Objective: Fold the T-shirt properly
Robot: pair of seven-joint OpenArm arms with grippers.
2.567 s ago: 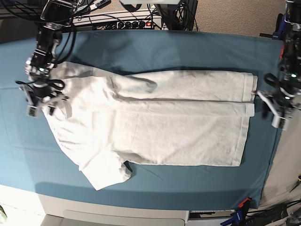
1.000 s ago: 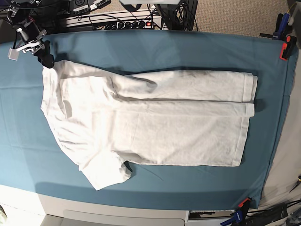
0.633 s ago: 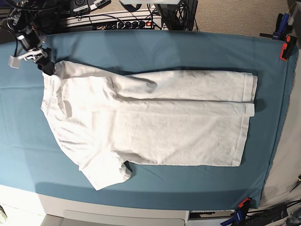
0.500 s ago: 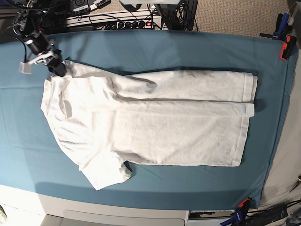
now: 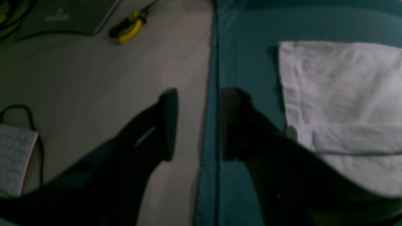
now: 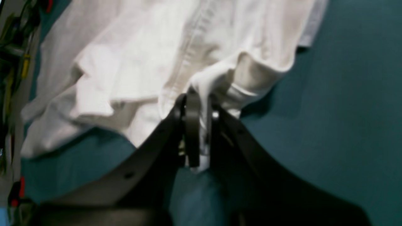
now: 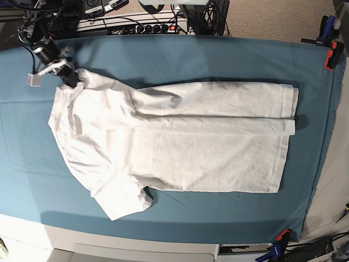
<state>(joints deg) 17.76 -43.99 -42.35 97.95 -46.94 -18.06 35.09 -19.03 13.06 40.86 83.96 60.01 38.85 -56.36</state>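
Wrinkled white T-shirt [image 7: 174,142], corner pinched by right claw [image 6: 201,125].

The white T-shirt [image 7: 174,142] lies spread and wrinkled, its far side folded inward. One sleeve sticks out near the front edge.

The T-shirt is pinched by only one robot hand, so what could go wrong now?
The right gripper pinches only a small bunch of the T-shirt, so it might slip out when pulled. The left gripper hangs open past the teal cloth edge, holding nothing, so the far hem could drag crooked. The lower sleeve sticks out unfolded and may bunch.
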